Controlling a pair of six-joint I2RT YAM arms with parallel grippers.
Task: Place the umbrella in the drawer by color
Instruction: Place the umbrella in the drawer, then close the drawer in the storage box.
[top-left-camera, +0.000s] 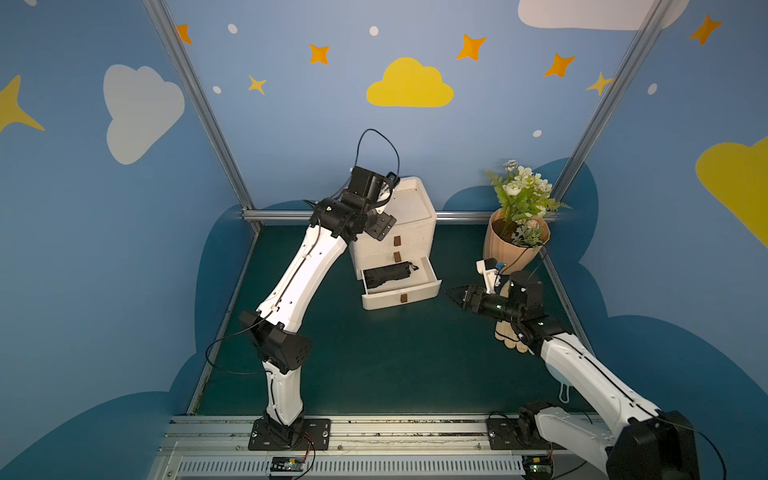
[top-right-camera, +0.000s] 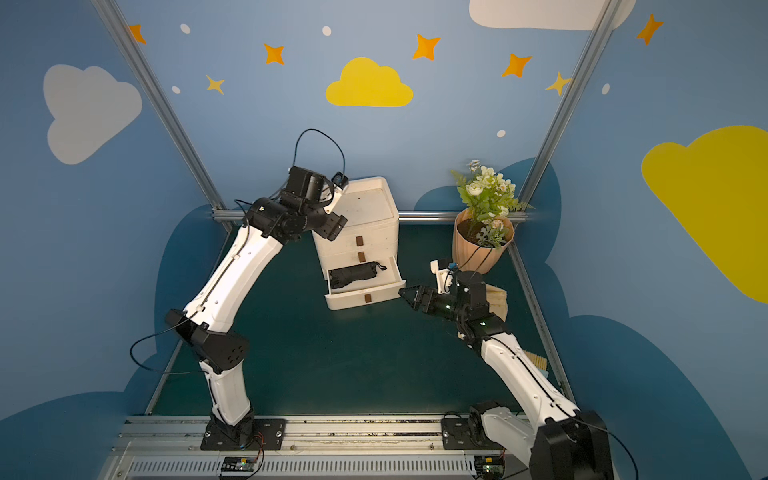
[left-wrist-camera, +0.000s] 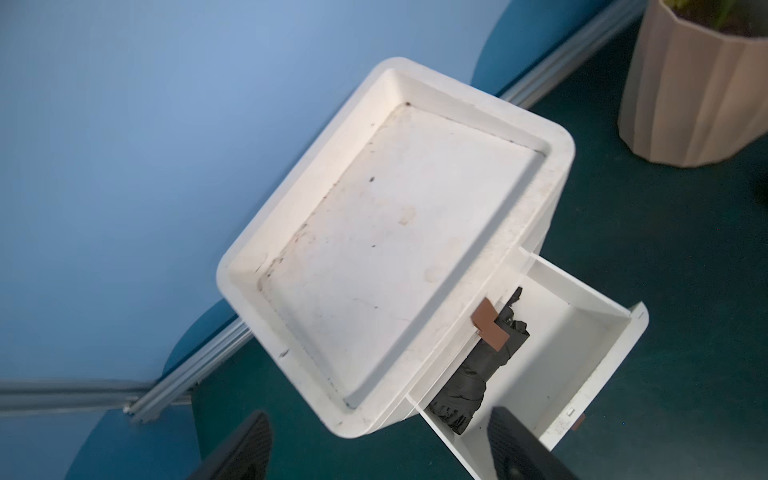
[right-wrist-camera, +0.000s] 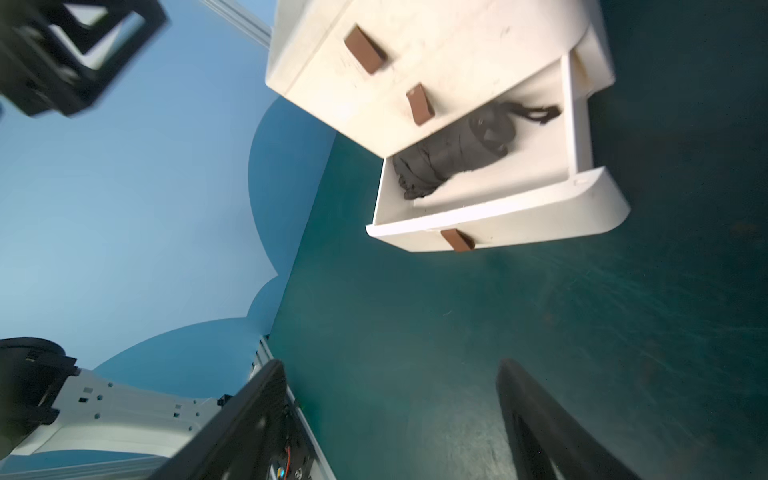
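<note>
**Top views:** right fingers (top-left-camera: 457, 296) look parted and empty, tips aimed at the right end of the open white bottom drawer (top-left-camera: 419, 291), near it but apart. Black folded umbrella (top-left-camera: 388, 275) lies lengthwise inside that drawer, strap end toward the right. Drawer belongs to a white plastic three-drawer cabinet (top-left-camera: 411, 203); the upper two drawers are shut. Right arm (top-left-camera: 582, 374) reaches low over the dark green surface (top-left-camera: 395, 361), wrist bent inward. Left arm (top-left-camera: 299, 270) climbs steeply, wrist level with the cabinet's top front-left corner; its finger spread is hard to read from here. Pale wooden object (top-left-camera: 509, 338) sits mostly hidden under the right arm, can't identify. Beige ribbed pot with green-and-white plant (top-left-camera: 511, 249) stands behind the right wrist.

**Left wrist:** left fingers (left-wrist-camera: 245, 449) spread wide, released, nothing between them; only the tips show, cut by the frame edge. They hang above the cabinet's front edge, one tip over the open drawer. Umbrella (left-wrist-camera: 469, 386) is half hidden under the cabinet body and brown handles (left-wrist-camera: 490, 328).

**Right wrist:** right fingers (right-wrist-camera: 249, 415) wide apart, empty, over bare surface, the drawer (right-wrist-camera: 540, 216) ahead and clear of them. Umbrella (right-wrist-camera: 449, 158) lies toward the drawer's back, strap trailing. Picture is blurred; dark parts of the left arm at the frame edge are unclear.
</note>
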